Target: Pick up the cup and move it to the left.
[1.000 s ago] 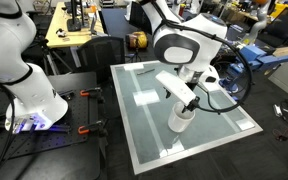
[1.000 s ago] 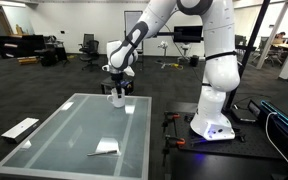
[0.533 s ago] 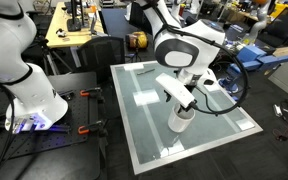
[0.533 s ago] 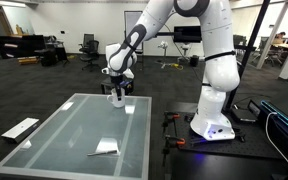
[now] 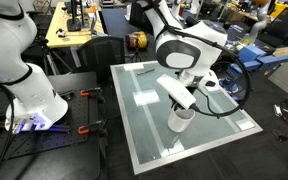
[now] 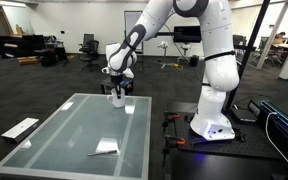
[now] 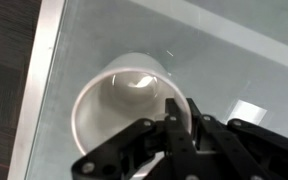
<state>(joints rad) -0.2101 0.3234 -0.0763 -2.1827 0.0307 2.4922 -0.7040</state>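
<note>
The small white cup point(image 7: 124, 105) stands upright on the glass tabletop point(image 7: 214, 60), close to the table's edge. In the wrist view my gripper point(image 7: 186, 122) is shut on the cup's rim, one finger inside the wall and the other outside. In both exterior views the cup point(image 5: 180, 121) point(image 6: 116, 99) sits under the gripper point(image 5: 183, 108) point(image 6: 117, 92), still resting on the glass. The fingertips are partly hidden by the rim.
The glass table point(image 5: 144, 125) has a pale frame and white squares of reflected light. A white paper piece point(image 6: 106, 147) lies near the table's front. The robot base point(image 6: 212, 125) stands beside the table. Dark carpet point(image 7: 9, 60) lies beyond the edge.
The fingers have closed from wide open onto the cup's rim. Arm and cup stay in the same place.
</note>
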